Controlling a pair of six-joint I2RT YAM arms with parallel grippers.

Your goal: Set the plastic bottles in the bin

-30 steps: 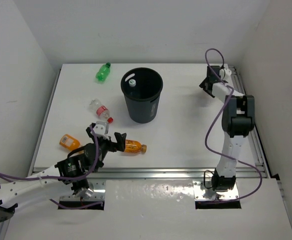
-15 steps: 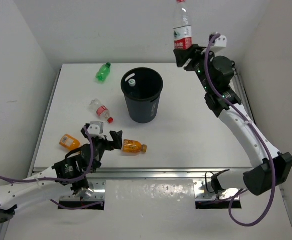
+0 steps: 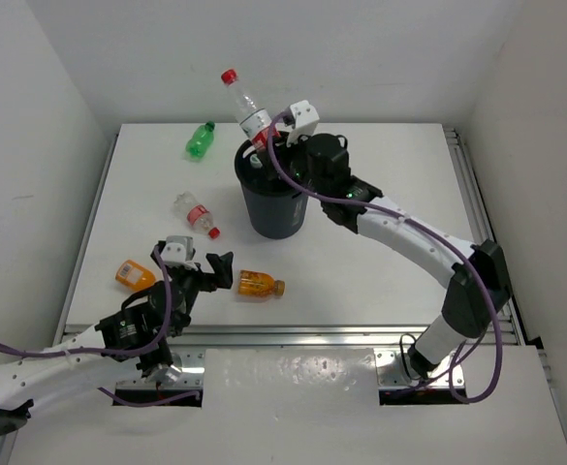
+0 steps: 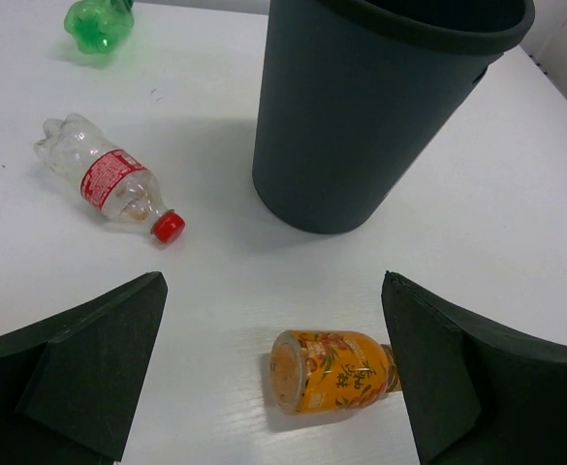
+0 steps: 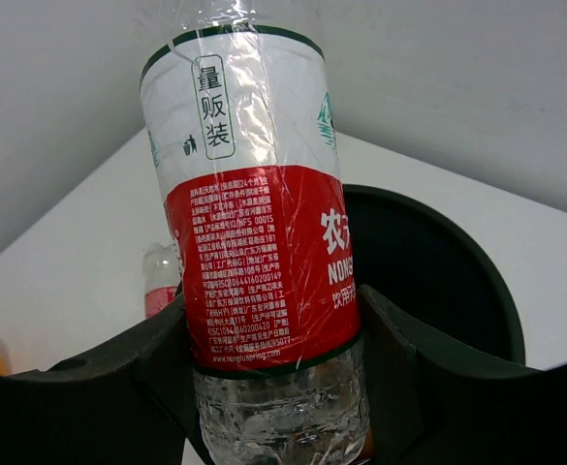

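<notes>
My right gripper (image 3: 266, 143) is shut on a clear plastic bottle (image 3: 246, 107) with a red label (image 5: 264, 252) and red cap. It holds the bottle tilted over the far rim of the black bin (image 3: 278, 211). My left gripper (image 3: 198, 262) stands open well above the table, its fingers above and short of an orange bottle (image 4: 331, 371) lying on its side and apart from it. That orange bottle (image 3: 259, 284) lies in front of the bin (image 4: 361, 126). Also on the table are a second clear bottle (image 3: 195, 214), a green bottle (image 3: 200, 139) and another orange bottle (image 3: 133, 274).
White walls close in the table on the left, back and right. A metal rail (image 3: 477, 203) runs along the right edge. The right arm's forearm (image 3: 409, 237) stretches high above the table to the right of the bin.
The right arm has swung from the back right corner to the bin, bringing the clear bottle from high up down over the rim. The left gripper has edged slightly left, still open.
</notes>
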